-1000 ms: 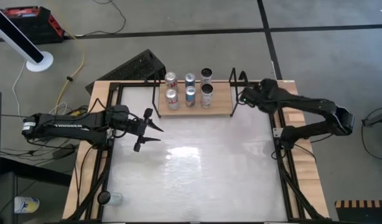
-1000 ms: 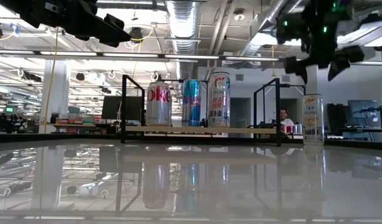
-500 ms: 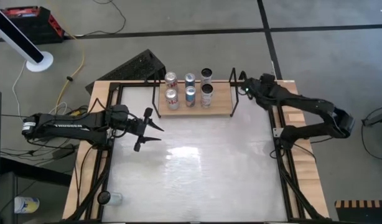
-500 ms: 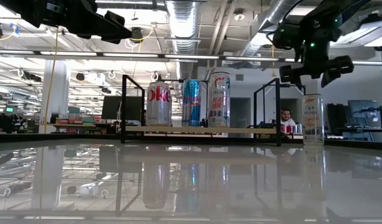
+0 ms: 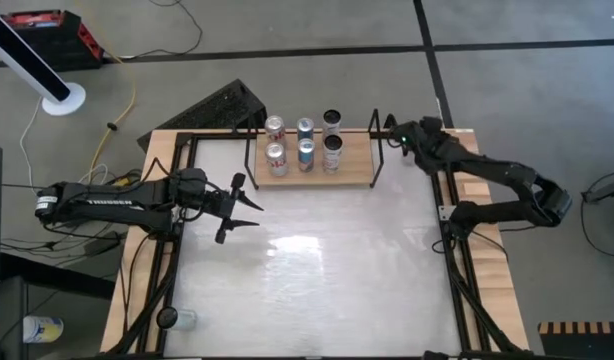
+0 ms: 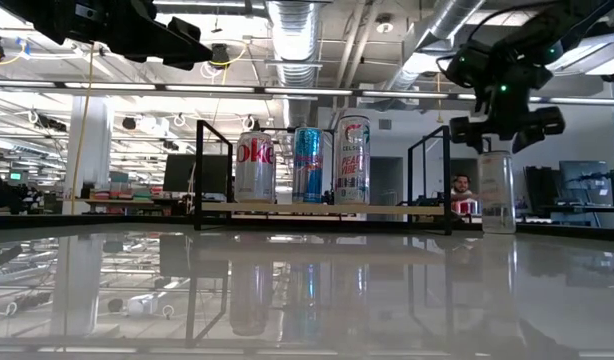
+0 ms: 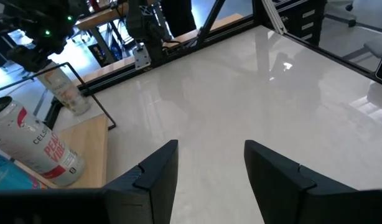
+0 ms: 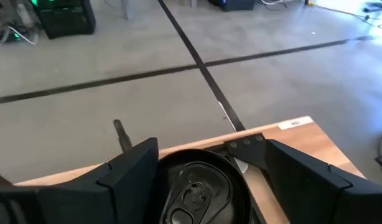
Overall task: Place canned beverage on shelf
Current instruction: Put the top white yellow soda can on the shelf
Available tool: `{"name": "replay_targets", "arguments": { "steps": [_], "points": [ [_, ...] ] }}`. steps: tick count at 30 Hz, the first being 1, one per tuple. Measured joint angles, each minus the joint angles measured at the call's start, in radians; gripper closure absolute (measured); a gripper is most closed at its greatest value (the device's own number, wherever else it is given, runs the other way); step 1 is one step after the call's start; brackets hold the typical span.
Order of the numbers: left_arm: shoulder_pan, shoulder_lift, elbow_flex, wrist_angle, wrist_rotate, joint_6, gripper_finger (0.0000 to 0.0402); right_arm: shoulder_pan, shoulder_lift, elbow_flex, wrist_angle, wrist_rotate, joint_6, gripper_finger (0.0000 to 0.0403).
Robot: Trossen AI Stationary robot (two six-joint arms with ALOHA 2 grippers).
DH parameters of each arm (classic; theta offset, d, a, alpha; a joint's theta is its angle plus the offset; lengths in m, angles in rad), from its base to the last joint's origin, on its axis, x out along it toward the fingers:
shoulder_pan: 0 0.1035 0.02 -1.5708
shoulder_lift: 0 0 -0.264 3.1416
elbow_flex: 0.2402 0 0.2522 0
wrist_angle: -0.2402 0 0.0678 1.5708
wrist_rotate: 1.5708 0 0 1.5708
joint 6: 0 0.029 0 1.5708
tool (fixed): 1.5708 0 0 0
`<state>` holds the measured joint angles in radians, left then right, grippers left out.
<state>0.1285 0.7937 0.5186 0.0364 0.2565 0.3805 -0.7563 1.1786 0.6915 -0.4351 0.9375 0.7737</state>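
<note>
A tall clear-looking can (image 6: 497, 190) stands upright on the white table, just past the right end of the light-wood shelf (image 5: 355, 160). It also shows in the left wrist view (image 7: 66, 93). My right gripper (image 6: 503, 130) is open above the can, pointing down, with one finger on either side of the can's top (image 8: 200, 186). In the high view the gripper (image 5: 397, 135) hides the can. Several cans (image 5: 306, 152) stand on the shelf in two rows. My left gripper (image 5: 245, 205) is open and empty over the table's left part. My right gripper stands over the can's top rim (image 8: 178, 163) from above with its fingers (image 8: 132, 174) to either side. I cannot tell whether they touch the can.
The shelf's black end rail (image 5: 375, 145) stands close beside my right gripper. A black wedge-shaped box lies beyond the far edge. A small round object (image 5: 172, 318) sits at the near left corner. The broad white tabletop (image 5: 317, 270) lies open in the middle.
My right gripper has gone toward the table's far edge and down, from high above the table's right side to just over the can beside the shelf. Its fingers now stand around the can's top.
</note>
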Motion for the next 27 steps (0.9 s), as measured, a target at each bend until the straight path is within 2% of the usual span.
{"name": "replay_targets", "arguments": {
  "steps": [8, 12, 18, 27],
  "points": [
    [0.0, 0.0, 0.0, 0.003, -0.001, -0.005, 0.0233, 0.004, -0.002, -0.008, 0.051, -0.013, -0.063, 0.0086],
    [0.0, 0.0, 0.0, 0.008, -0.001, -0.003, 0.0233, 0.004, -0.037, -0.01, 0.07, -0.053, -0.122, 0.0086],
    [0.0, 0.0, 0.0, 0.008, -0.001, -0.003, 0.0233, 0.022, -0.103, -0.013, 0.031, -0.071, -0.125, 0.0086],
    [0.0, 0.0, 0.0, 0.007, -0.001, -0.005, 0.0233, 0.057, -0.109, -0.012, 0.025, -0.054, -0.096, 0.0086]
  ]
}}
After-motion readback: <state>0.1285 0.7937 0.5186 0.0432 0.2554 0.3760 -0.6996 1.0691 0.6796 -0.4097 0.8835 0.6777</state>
